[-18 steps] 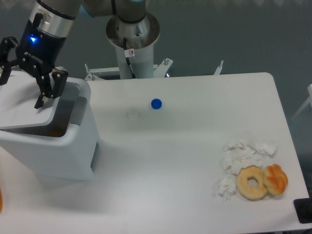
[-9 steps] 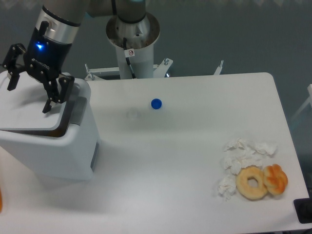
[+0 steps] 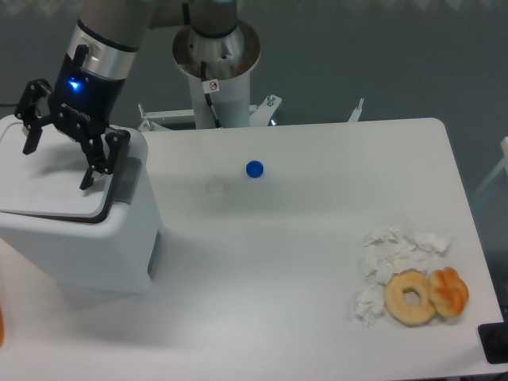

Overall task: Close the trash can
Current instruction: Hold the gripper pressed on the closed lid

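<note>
The trash can (image 3: 95, 246) is a big white boxy bin at the table's left edge. Its flat white lid (image 3: 44, 178) lies nearly level on the rim, with only a thin dark seam along its front and right sides. A grey latch tab (image 3: 129, 176) sits on the right rim. My gripper (image 3: 57, 159) presses down on the lid with a fingertip, open, fingers spread wide with nothing between them. One fingertip (image 3: 86, 182) points down near the lid's right edge.
A small blue cap (image 3: 254, 168) lies mid-table. Crumpled white tissues (image 3: 393, 254), a doughnut (image 3: 410, 297) and an orange pastry (image 3: 449, 290) sit at the front right. The robot's base column (image 3: 216, 71) stands behind the table.
The lid has dropped from tilted, with a dark opening showing, to almost flat on the rim. My gripper has shifted right and slightly down against it, staying open.
</note>
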You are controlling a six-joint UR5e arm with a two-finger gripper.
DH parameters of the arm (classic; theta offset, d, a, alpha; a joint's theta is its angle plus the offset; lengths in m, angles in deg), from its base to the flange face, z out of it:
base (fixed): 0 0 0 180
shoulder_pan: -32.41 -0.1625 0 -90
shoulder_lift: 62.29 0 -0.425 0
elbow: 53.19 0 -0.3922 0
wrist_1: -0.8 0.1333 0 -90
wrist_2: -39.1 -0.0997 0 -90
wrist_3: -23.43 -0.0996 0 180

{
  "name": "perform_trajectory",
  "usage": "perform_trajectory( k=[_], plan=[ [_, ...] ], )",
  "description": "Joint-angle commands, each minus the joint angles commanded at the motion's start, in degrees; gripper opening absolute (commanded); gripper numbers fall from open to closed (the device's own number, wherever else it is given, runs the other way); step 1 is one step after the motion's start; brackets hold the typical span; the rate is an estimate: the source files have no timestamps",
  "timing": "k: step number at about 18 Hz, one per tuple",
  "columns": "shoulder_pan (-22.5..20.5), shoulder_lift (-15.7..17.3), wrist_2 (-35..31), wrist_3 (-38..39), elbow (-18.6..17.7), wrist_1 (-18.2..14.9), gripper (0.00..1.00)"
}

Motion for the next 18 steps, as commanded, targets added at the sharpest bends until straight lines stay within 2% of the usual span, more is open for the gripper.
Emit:
perform_trajectory(
  k=[18],
  plan=[
    [-0.4, -0.1, -1.7, 0.0, -0.5, -0.1, 1.0]
  ],
)
